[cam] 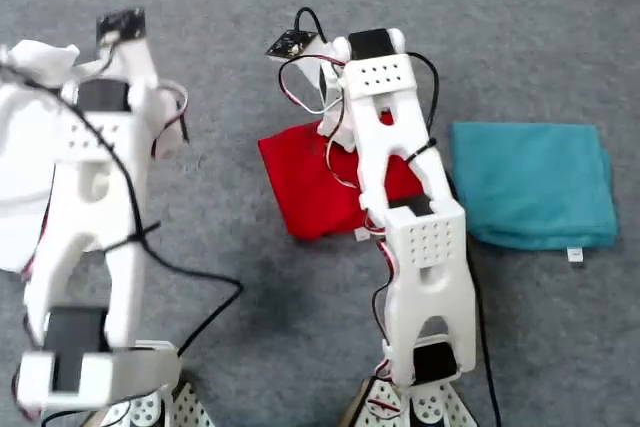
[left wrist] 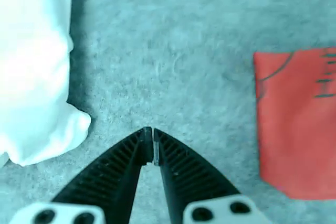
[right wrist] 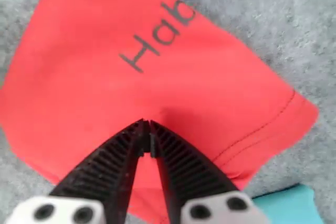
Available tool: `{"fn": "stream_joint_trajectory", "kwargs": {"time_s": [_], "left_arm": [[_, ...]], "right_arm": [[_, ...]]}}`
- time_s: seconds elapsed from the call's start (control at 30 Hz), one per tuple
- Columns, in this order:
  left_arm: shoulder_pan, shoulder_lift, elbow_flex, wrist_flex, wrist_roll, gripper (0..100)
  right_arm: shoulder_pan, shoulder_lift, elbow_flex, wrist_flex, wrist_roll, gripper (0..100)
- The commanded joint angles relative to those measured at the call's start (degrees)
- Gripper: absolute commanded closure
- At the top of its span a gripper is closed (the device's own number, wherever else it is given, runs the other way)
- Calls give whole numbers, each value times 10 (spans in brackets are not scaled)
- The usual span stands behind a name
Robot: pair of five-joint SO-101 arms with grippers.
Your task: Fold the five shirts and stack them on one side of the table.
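Shirts of three colours lie on the grey table [cam: 300, 332]. The red shirt [cam: 298, 187] is folded into a rough rectangle near the middle of the table, turned slightly askew, with dark lettering on its upper face. The teal shirt [cam: 530, 182] is folded into a neat rectangle close to the right edge, with a small white tag poking out on its near side. It sits just beside the red one but apart from it. The white shirt [cam: 12, 177] is a loose, bunched heap against the left edge, not folded.

The right gripper [right wrist: 146, 129] is above the red shirt with its ribbed black jaws pressed together. Their tips are a little above the cloth, and no fabric is pinched between them. The left gripper [left wrist: 151, 136] has its jaws closed too, with nothing between them. It points at bare table between the white heap and the red shirt, nearer the white one and touching neither.
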Motion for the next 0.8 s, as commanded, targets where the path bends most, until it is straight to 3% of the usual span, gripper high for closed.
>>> {"fn": "stream_joint_trajectory", "kwargs": {"time_s": [0.0, 0.2, 0.47, 0.77], "left_arm": [[-5, -90, 132, -69, -11, 981], [-7, -133, 223, -119, -8, 981], [-4, -132, 244, -129, -6, 981], [-5, -132, 243, -128, -5, 981]], "right_arm": [[39, -2, 1, 19, -7, 993], [94, -36, 57, 20, -5, 993], [142, -221, 256, 17, 17, 993], [244, -279, 398, -72, 55, 993]]}}
